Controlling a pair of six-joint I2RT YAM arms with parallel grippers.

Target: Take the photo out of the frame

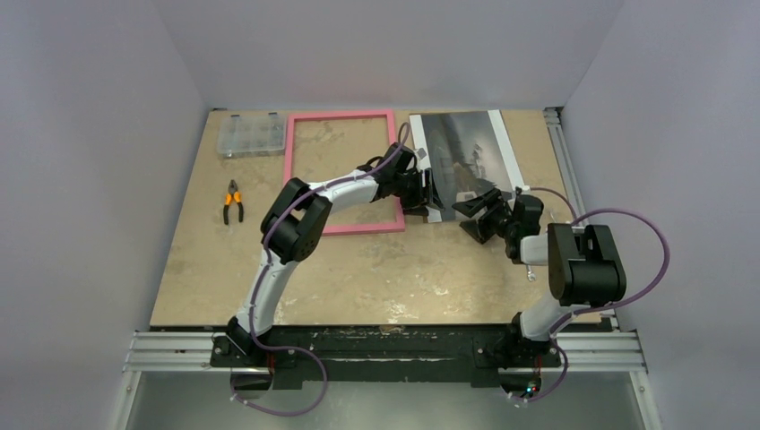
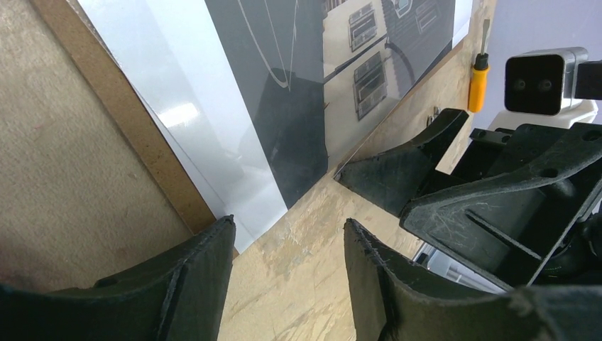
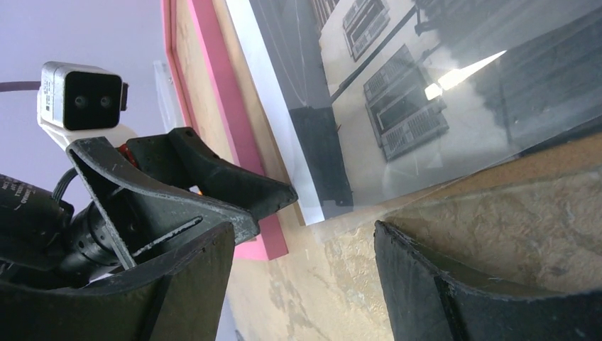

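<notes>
- The photo (image 1: pixel 462 152) is seen lying beside the empty frame (image 1: pixel 341 115); removal seems not quite done.
- The left claw (image 2: pixel 287 273) and right claw (image 3: pixel 305 277) are held open, nothing gripped.

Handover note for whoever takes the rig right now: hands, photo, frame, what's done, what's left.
Left hand: open, empty, by the near-left corner of the glossy grey-toned rectangular photo print.
Right hand: open, empty, at the print's near edge.
Thin pink rectangular frame: lies flat, left of the print, which is fully outside it.
Done: print out of the frame.
Left: probably taking the print out from under its clear sheet.
</notes>
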